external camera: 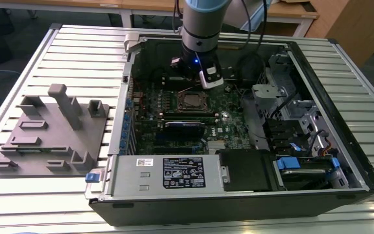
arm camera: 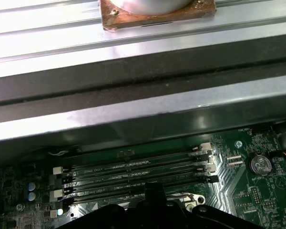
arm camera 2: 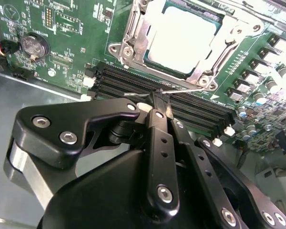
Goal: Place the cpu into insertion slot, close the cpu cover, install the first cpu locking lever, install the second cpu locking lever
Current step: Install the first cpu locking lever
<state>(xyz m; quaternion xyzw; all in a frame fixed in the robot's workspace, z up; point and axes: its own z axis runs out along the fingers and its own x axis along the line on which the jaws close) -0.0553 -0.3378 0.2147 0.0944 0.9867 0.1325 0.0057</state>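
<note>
- Exterior view: the black two-finger gripper (external camera: 187, 82) hangs inside the open black tower case (external camera: 343, 146). It sits just beside the square black-framed insertion slot (external camera: 192, 101) on the green motherboard (external camera: 233, 129), on the slot's side toward the far case wall.
- Second wrist view: the fingers (arm camera 2: 157, 143) are drawn together with the tips meeting.
  - A thin bright steel-wire locking lever (arm camera 2: 188, 89) runs from a corner of the slot out over the long black memory slots (arm camera 2: 200, 112).
  - The lever's long axis runs at a slant to the slot edge and crosses right at the fingertips. I cannot tell whether the wire is actually pinched.
  - The flat grey-silver cpu (arm camera 2: 181, 36) sits in the slot. The brownish-silver windowed cpu cover (arm camera 2: 132, 33) appears to lie down around it.
- First wrist view: the gripper body is a dark mass, and the memory slots lie just beyond it, on the side away from the insertion slot.
</note>
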